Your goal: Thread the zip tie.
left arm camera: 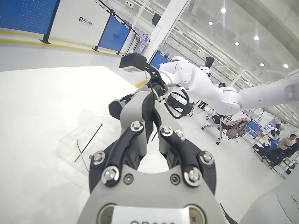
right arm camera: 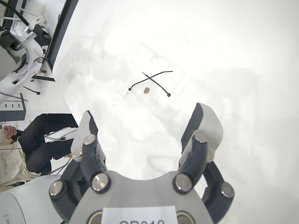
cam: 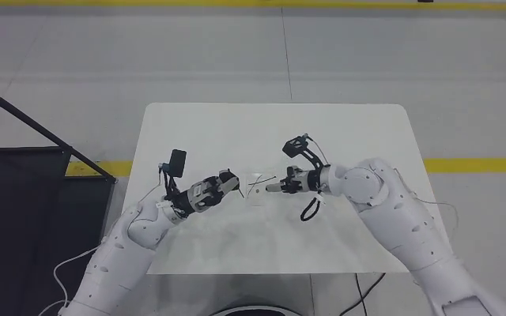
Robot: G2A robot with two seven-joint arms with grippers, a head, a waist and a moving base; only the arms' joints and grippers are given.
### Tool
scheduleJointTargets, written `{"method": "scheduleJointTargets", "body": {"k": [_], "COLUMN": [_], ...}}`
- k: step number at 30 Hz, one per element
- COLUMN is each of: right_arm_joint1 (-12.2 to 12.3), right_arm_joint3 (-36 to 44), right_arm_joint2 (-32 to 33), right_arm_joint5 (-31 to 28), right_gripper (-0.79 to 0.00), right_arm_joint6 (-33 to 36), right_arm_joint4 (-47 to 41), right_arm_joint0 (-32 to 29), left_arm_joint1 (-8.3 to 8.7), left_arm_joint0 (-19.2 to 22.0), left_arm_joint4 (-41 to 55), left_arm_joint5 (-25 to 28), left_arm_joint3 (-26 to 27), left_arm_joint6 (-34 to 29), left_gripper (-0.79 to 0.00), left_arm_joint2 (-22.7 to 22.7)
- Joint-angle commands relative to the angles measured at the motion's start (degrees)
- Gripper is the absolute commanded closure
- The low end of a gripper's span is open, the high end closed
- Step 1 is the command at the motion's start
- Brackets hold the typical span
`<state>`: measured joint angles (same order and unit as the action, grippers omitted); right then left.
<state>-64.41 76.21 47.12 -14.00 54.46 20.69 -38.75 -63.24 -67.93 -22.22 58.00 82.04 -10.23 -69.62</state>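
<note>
zip ties point(right arm camera: 149, 78) crossed in X, flat on clear tray point(right arm camera: 171, 108) | heads toward right jaws | right jaws spread | left jaws clenched

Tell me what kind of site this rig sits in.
Likely a large factory or lab hall: rows of ceiling lights high overhead, a yellow floor line, and blue partition panels beyond the white table.
</note>
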Motion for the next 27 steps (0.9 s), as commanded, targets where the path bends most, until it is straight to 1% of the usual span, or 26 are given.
{"method": "scheduleJointTargets", "body": {"k": [1, 3, 6, 8, 11, 14, 22, 27], "right_arm_joint1": [-0.52, -1.1, -1.73, -2.04, -2.41, -2.67, -3.46, -4.0], "right_arm_joint3": [-1.05, -2.1, -3.82, -4.86, -6.04, -6.86, -8.61, -9.67], "right_arm_joint2": [-1.07, -2.07, -2.76, -2.93, -2.8, -2.73, -3.23, -3.6], "right_arm_joint5": [1.5, 2.64, 3.55, 4.19, 5.18, 5.43, 5.74, 5.58], "right_gripper": [-0.428, -0.391, -0.369, -0.342, -0.252, -0.215, -0.228, -0.219], "right_arm_joint6": [-0.09, -0.09, -0.45, -0.78, -1.48, -1.57, -1.1, -0.9], "right_arm_joint4": [0.46, 0.46, -0.07, -0.36, -1.16, -1.56, -1.76, -2.04], "right_arm_joint0": [0.97, 1.91, 2.84, 3.23, 3.55, 3.82, 4.65, 5.13], "left_arm_joint1": [0.0, 0.0, 0.0, 0.0, 0.0, 0.0, 0.0, 0.0], "left_arm_joint0": [0.01, 0.01, 0.01, 0.01, 0.01, 0.01, 0.01, 0.01], "left_arm_joint4": [0.02, 0.02, 0.02, 0.02, 0.02, 0.02, 0.02, 0.02], "left_arm_joint5": [0.0, 0.0, 0.0, 0.0, 0.0, 0.0, 0.0, 0.0], "left_arm_joint3": [-0.01, -0.01, -0.01, -0.01, -0.01, -0.01, -0.01, -0.01], "left_arm_joint6": [-0.01, -0.01, -0.01, -0.01, -0.01, -0.01, -0.01, -0.01], "left_gripper": [0.0, 0.0, 0.0, 0.0, 0.0, 0.0, 0.0, 0.0], "left_arm_joint2": [0.0, 0.0, 0.0, 0.0, 0.0, 0.0, 0.0, 0.0]}}
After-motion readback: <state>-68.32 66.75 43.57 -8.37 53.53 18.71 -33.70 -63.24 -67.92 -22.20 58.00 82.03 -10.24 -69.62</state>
